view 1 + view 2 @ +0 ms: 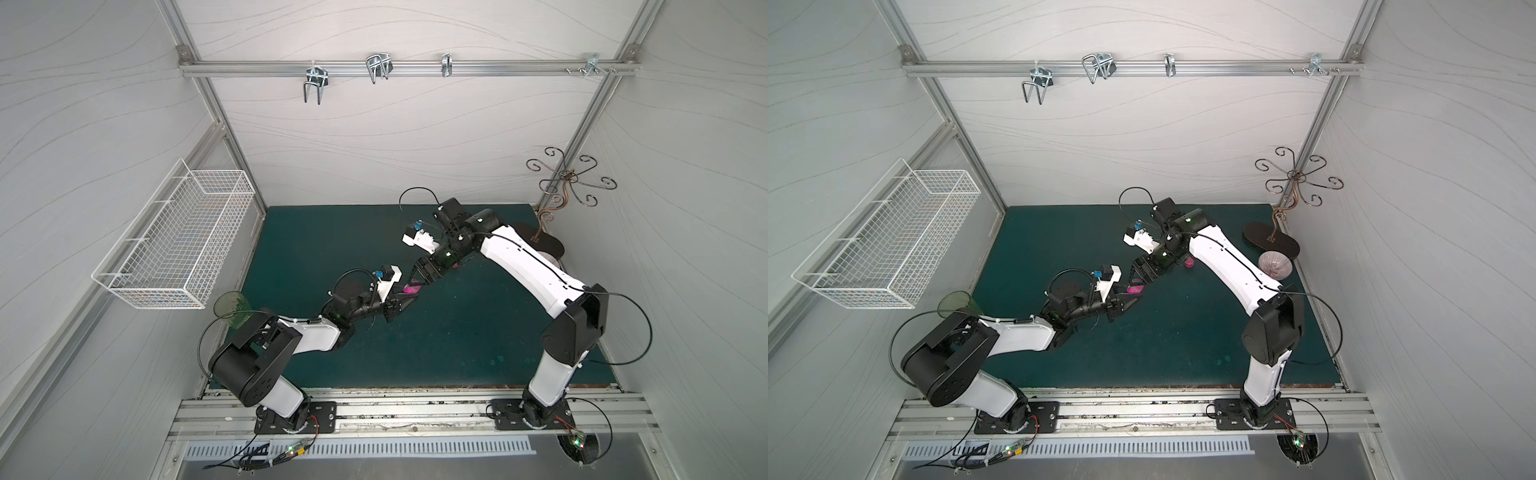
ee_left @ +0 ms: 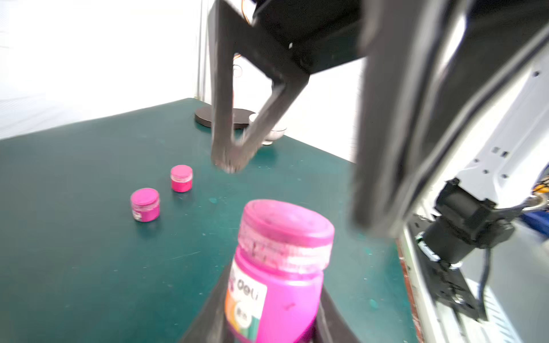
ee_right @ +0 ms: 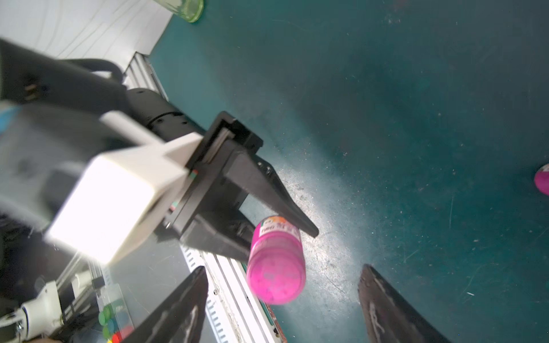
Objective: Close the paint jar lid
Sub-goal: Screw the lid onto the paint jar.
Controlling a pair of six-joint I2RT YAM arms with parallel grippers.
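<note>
A pink paint jar (image 2: 279, 285) with a white label is held off the green mat, my left gripper (image 2: 273, 320) shut on its body. Its pink lid (image 2: 286, 225) sits on the neck, smeared with paint. In the right wrist view the jar (image 3: 276, 261) points lid-first at the camera, between the spread fingers of my right gripper (image 3: 283, 267). That gripper is open and both fingers stand clear of the lid. In both top views the jar (image 1: 411, 288) (image 1: 1136, 287) shows as a small pink patch where the two grippers meet, mid-mat.
Two small pink jars (image 2: 145, 205) (image 2: 181, 178) stand on the mat beyond the held jar. A bowl (image 1: 1274, 264) and a black stand base (image 1: 1271, 241) are at the far right. A green cup (image 1: 230, 309) and a wire basket (image 1: 178, 237) are on the left.
</note>
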